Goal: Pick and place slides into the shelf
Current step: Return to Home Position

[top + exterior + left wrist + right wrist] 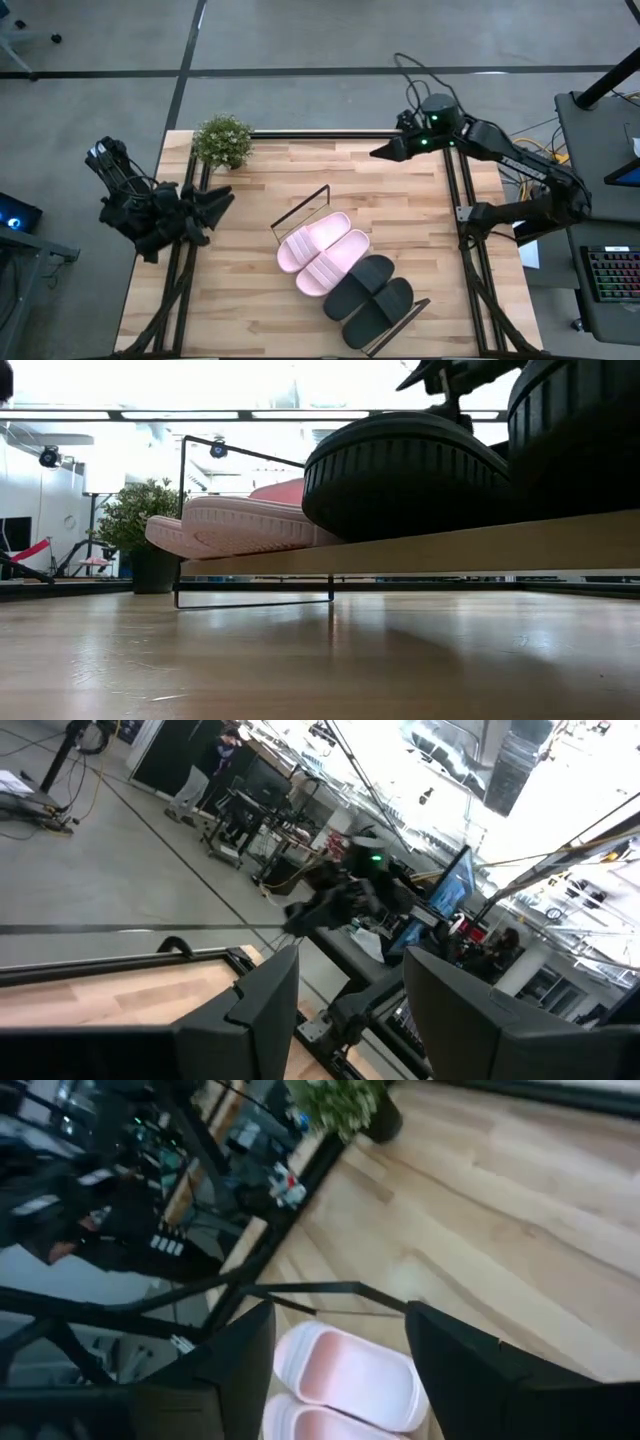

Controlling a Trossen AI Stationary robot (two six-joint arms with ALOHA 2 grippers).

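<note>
The shelf, a light-wood board (pixel 450 547) with black wire frame ends (pixel 302 207), lies slantwise in the middle of the table. Both pairs of slides rest sole-down on it, side by side: the pale pink pair (pixel 322 252) toward its far-left end and the matte black pair (pixel 370 295) toward its near-right end. My left gripper (pixel 215 200) is open and empty at the table's left edge, raised and pointing toward the right edge. My right gripper (pixel 380 153) is open and empty above the table's far right part; its wrist view shows a pink slide (pixel 350 1375) below, between the fingers.
A small potted plant (pixel 223 140) stands at the table's far left corner. Black frame rails run along the table's left (pixel 185 250) and right (pixel 465 250) sides. Bare tabletop (pixel 400 210) lies between the shelf and the far edge.
</note>
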